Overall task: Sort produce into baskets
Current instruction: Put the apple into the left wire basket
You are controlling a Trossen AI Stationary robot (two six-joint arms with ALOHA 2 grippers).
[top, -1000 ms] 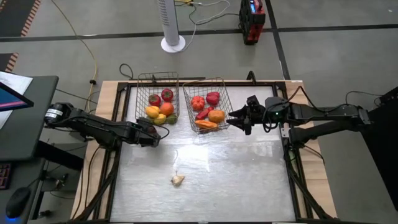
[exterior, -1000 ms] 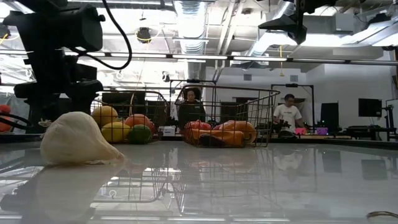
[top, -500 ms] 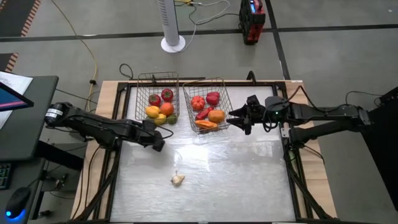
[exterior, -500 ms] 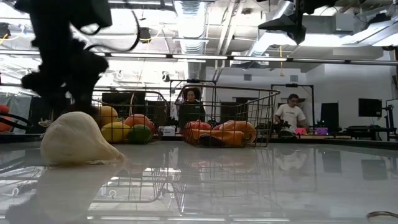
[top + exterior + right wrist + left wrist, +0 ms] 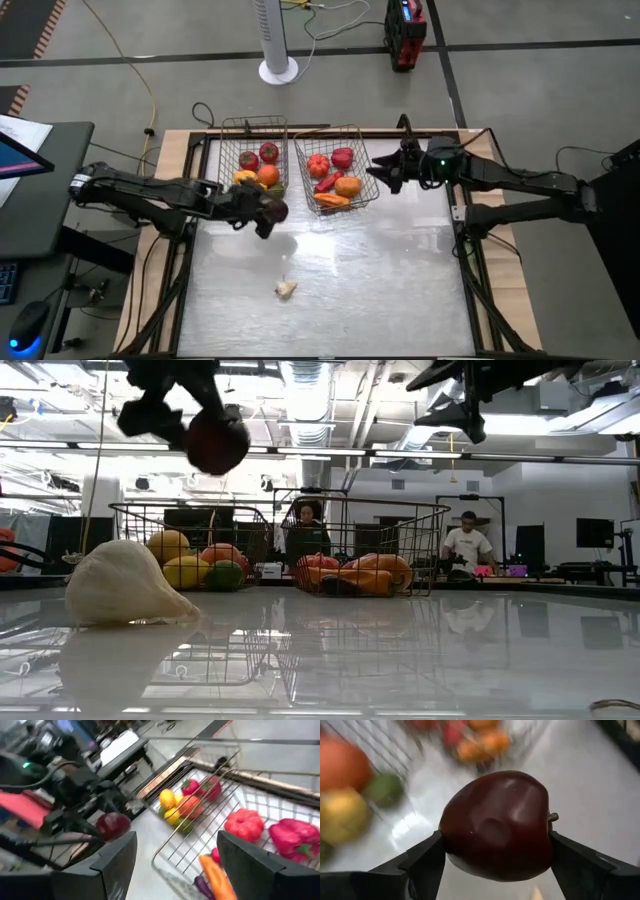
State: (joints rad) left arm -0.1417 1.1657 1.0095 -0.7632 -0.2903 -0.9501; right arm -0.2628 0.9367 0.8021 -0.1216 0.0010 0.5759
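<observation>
My left gripper (image 5: 268,213) is shut on a dark red apple (image 5: 497,825) and holds it high above the table, just near of the left wire basket (image 5: 254,128). That basket holds yellow, orange, red and green produce. The right wire basket (image 5: 361,160) holds red peppers, an orange and a carrot. A white garlic (image 5: 286,289) lies on the table toward the near edge. My right gripper (image 5: 383,172) is open and empty, beside the right basket's right rim. My left gripper pinches the apple's two opposite sides (image 5: 451,840) between its two fingers (image 5: 425,862). The stem (image 5: 553,817) sticks out toward one finger. The fingers reach in from the table's left. The apple (image 5: 216,440) is lifted clear of the table.
The garlic looms large in the low view (image 5: 125,585), in front of the left basket (image 5: 190,510). The table (image 5: 380,280) has a shiny top, bare around the garlic. People sit in the room behind the table (image 5: 463,540).
My left gripper has risen from table height and gone toward the table's right, and the dark red apple now shows lifted between its fingers. My right gripper has shifted a little toward the far edge, beside the right basket.
</observation>
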